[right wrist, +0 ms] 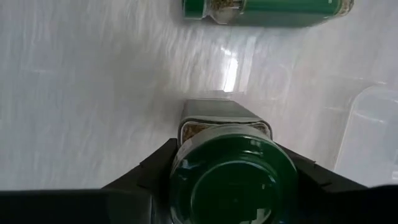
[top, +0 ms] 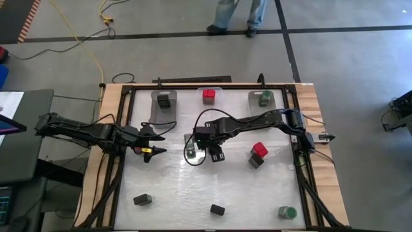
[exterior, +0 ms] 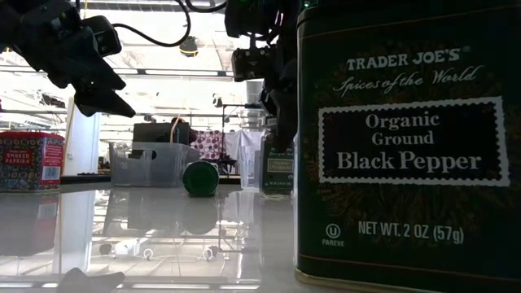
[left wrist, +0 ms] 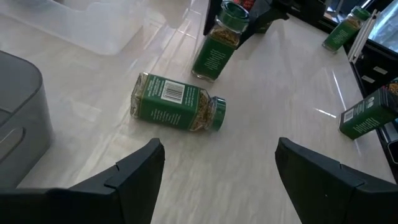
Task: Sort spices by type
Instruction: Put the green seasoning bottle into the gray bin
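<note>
Here your counter (top: 174,187) carries three far bins, one sample each, marking where kinds go. Your right hand (right wrist: 233,180) at mid-counter is clamped on an upright green-lidded jar (right wrist: 231,171), apparently for the far-right bin (top: 264,100). Your left hand (left wrist: 217,171) waits apart, left of a toppled jar (left wrist: 177,102).

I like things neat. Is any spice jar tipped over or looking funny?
Yes. One green-lidded jar lies on its side on the table, next to the upright jar that the right pincer is closing around. Nothing has spilled.
</note>
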